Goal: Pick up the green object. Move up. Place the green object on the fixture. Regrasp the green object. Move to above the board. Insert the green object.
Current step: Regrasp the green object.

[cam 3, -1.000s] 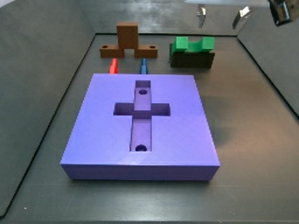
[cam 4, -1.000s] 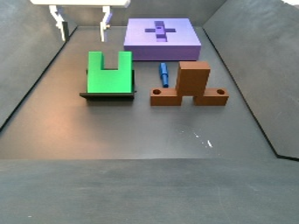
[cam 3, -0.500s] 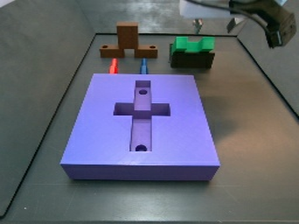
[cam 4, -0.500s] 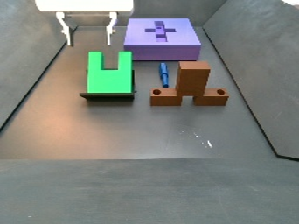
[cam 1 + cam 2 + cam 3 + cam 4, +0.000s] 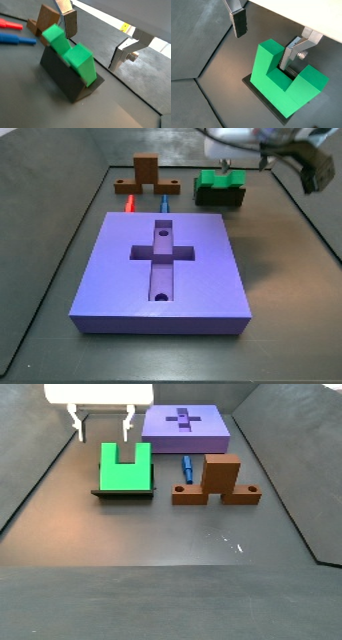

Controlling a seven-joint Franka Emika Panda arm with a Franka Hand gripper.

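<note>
The green object (image 5: 124,466) is a bright U-shaped piece that sits in the dark fixture (image 5: 63,76), prongs pointing up. It also shows in a side view (image 5: 221,180) and in both wrist views (image 5: 70,47) (image 5: 281,82). My gripper (image 5: 103,424) hangs open just above and behind it, toward the wall. In a wrist view one silver finger (image 5: 291,55) stands close behind the notch and the other finger (image 5: 239,22) is off to the side. Nothing is between the pads.
A brown upside-down-T-shaped wooden stand (image 5: 214,481) stands beside the fixture. A red peg (image 5: 128,201) and a blue peg (image 5: 163,202) lie between the stand and the board. Dark sloping walls close in the floor on both sides.
The gripper has come down and in from the upper corner toward the green object, still open. The green object, board and pegs have not moved.
</note>
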